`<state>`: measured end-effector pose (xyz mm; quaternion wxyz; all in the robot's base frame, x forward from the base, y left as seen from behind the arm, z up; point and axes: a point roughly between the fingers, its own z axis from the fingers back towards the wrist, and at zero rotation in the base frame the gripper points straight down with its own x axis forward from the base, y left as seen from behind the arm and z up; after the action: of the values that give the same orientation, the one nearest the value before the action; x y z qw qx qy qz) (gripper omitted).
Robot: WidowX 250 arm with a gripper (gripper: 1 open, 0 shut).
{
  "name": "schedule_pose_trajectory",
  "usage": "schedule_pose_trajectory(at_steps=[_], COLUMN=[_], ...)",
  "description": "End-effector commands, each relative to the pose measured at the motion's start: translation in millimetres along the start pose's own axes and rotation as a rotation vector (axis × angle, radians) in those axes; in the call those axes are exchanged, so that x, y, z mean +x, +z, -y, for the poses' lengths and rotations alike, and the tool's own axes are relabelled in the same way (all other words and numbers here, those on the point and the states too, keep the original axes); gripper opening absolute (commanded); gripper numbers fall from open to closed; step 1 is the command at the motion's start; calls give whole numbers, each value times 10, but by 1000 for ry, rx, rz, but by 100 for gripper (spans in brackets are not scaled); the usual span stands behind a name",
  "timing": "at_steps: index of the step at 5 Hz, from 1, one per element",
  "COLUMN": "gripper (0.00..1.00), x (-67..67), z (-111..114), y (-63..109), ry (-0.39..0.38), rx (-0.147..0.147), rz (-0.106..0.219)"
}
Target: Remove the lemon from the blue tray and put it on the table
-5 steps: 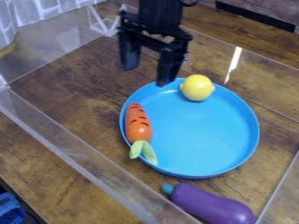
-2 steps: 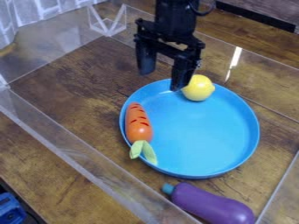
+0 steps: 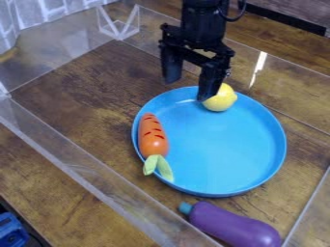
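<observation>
Well, my jaws [image 3: 190, 85]: spread wide, one finger toward the left and one toward the right, with nothing gripped between them.
My position: I hang in the upper middle of the frame, over the far rim of the tray, my arm [image 3: 204, 8] reaching in from the top edge.
Lemon [image 3: 221, 97]: in the blue tray [image 3: 209, 145], near its upper rim, just right of my right-hand finger in the picture (whether I touch it, I cannot tell).
Tray: round and bright blue, it fills the middle and right of the frame.
Carrot [image 3: 153, 138]: orange, at the tray's left side, its pale green leaves pointing toward the bottom of the frame.
Eggplant [image 3: 233, 226]: purple, at the lower right, outside the tray.
Table [image 3: 77, 92]: dark brown wood under us all.
Walls [image 3: 91, 174]: clear plastic, one running diagonally across the lower left.
</observation>
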<state>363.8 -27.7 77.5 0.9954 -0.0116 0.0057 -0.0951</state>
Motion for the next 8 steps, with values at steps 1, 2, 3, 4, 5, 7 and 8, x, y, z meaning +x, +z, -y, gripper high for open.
schedule_pose_trajectory(at_steps=[1, 2, 3, 4, 5, 7, 8], gripper=[100, 100, 100, 100, 100, 100, 100], x=[181, 251, 323, 400, 497, 647, 709], z=[73, 96, 116, 138, 165, 206, 226], y=[182, 157, 138, 126, 100, 44, -10], ry=[-41, -68, -84, -94, -92, -114, -127], rx=[6, 6, 6, 7, 8, 27, 31], rz=[84, 97, 109, 122, 137, 148, 147])
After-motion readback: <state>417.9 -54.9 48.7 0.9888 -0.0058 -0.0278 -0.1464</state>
